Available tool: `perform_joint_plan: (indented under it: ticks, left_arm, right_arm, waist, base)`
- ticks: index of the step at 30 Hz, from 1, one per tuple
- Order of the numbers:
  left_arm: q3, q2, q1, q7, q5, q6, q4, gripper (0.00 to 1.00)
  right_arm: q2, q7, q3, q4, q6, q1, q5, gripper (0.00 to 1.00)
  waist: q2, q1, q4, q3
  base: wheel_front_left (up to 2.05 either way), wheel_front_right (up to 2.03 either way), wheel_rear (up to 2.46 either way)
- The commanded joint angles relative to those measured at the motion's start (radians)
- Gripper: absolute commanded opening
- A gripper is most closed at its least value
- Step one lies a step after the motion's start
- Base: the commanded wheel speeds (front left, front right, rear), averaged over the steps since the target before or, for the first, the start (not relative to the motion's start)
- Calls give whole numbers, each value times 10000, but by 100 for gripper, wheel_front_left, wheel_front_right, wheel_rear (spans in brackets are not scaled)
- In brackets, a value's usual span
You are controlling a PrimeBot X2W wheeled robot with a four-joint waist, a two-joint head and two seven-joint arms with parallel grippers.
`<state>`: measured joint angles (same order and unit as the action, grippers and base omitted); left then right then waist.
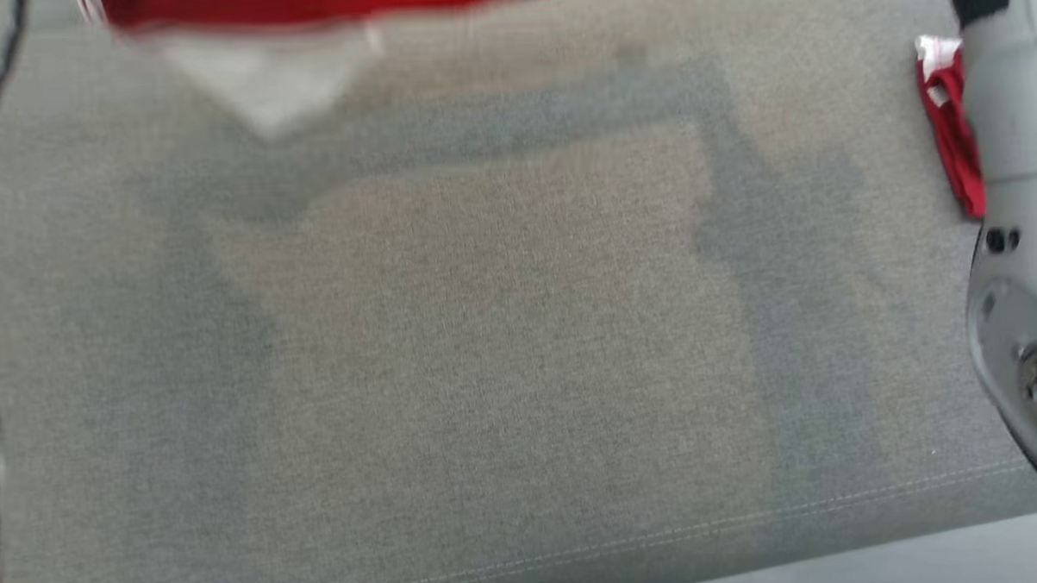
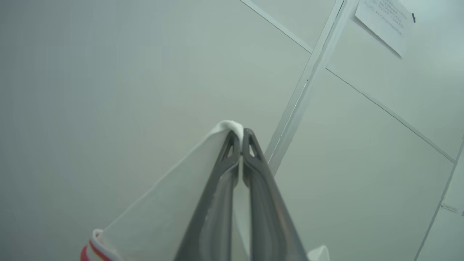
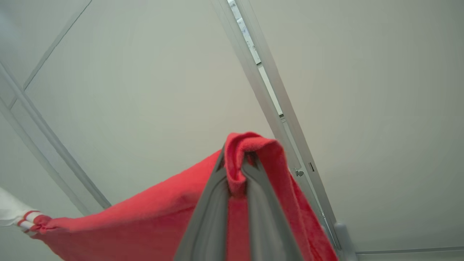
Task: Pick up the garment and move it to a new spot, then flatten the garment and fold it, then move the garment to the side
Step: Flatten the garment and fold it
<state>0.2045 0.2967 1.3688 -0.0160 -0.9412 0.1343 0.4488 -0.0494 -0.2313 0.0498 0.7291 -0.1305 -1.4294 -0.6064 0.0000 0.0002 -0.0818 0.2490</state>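
Left gripper [image 2: 241, 137] clamps the garment [image 2: 163, 210] at a white edge; right gripper [image 3: 237, 166] clamps red cloth trailing toward 8 o'clock. Shallow pinches may slip.

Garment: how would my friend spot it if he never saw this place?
Look at the wide grey cloth surface. Above it, at the top of the head view, hangs the garment, pinched by the left gripper and right gripper. It is bright red with a white part and striped trim, unlike the plain grey around it.
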Motion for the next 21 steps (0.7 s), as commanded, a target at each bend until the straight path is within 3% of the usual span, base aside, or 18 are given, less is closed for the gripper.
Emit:
perform_joint_plan:
  ticks: [1, 5, 8, 9, 16, 21]
  left_arm:
    - [141, -45, 724, 454, 388, -223, 374, 0]
    - [33, -451, 1682, 1139, 313, -543, 1126, 0]
    - [236, -551, 1713, 1272, 436, -876, 1386, 0]
    - [353, -640, 1488, 1425, 401, -1176, 1576, 0]
    - [695, -722, -134, 1833, 236, -2147, 1506, 0]
    - [734, -455, -1584, 1837, -108, -2407, 316, 0]
  right_arm:
    - [-31, 750, 99, 628, -2, -725, 492, 0]
    - [-13, 2070, 203, 1633, -2, -1995, 1330, 0]
    - [-15, 2476, 32, 1941, -2, -2253, 1587, 0]
    - [-27, 2698, -154, 2204, -2, -2266, 1474, 0]
    - [-39, 3146, -1219, 2631, -2, -995, 815, 0]
    - [-380, 2906, -2012, 2117, -1, 174, 11, 0]
  waist:
    - [0, -2, 167, 1160]
    - [0, -2, 567, 2053]
    - [0, -2, 771, 2474]
    - [0, -2, 946, 2854]
    - [0, -2, 1187, 3286]
    - [0, -2, 1210, 3049]
  base:
    - [0, 0, 0]
    - [0, 0, 0]
    - [0, 0, 0]
    - [0, 0, 0]
    - [0, 0, 0]
    - [0, 0, 0]
